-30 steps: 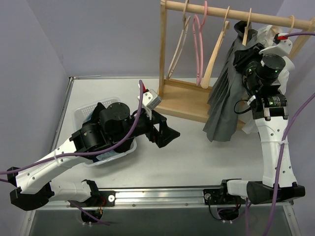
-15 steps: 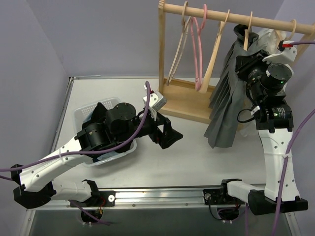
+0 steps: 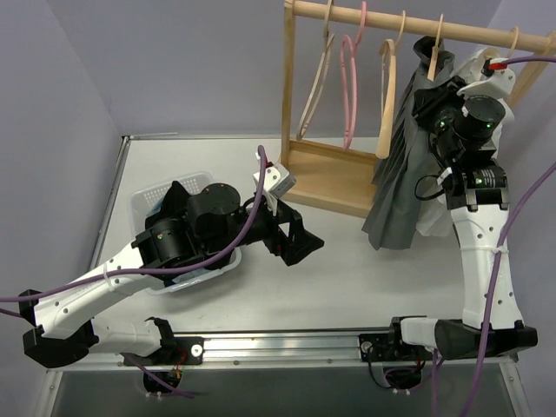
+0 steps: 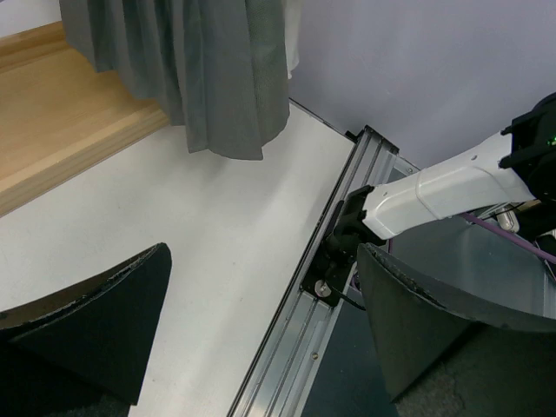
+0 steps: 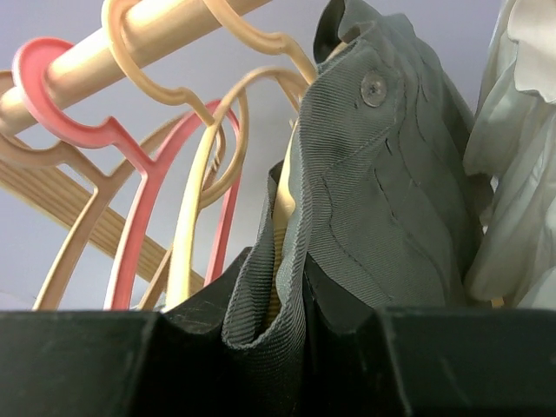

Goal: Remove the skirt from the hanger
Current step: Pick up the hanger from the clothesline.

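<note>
Two-arm station, seen from above and from both wrists. The skirt (image 3: 401,169), grey and pleated, hung from a pale wooden hanger (image 3: 435,45) on the rail of a wooden rack (image 3: 382,19) at the far right of the surface (image 3: 347,278). Its hem reached down in front of the rack's base (image 3: 328,178). The right hand (image 3: 428,102) was raised to the waistband. In the right wrist view the hand (image 5: 269,323) was closed on a fold of the waistband, with the buttoned top of the skirt (image 5: 373,200) above it and a strip of the hanger (image 5: 282,213) visible inside the band. A white blouse (image 5: 512,156) was hung just beside the skirt on the right. A pink hanger (image 3: 350,69) and further wooden ones were hung to the left. The left hand (image 3: 295,239) was held high over the surface, beside a white basket (image 3: 148,195). Its fingers (image 4: 95,321) were spread wide with nothing between them. The hem of the skirt (image 4: 217,78) was well apart from that hand.
</note>
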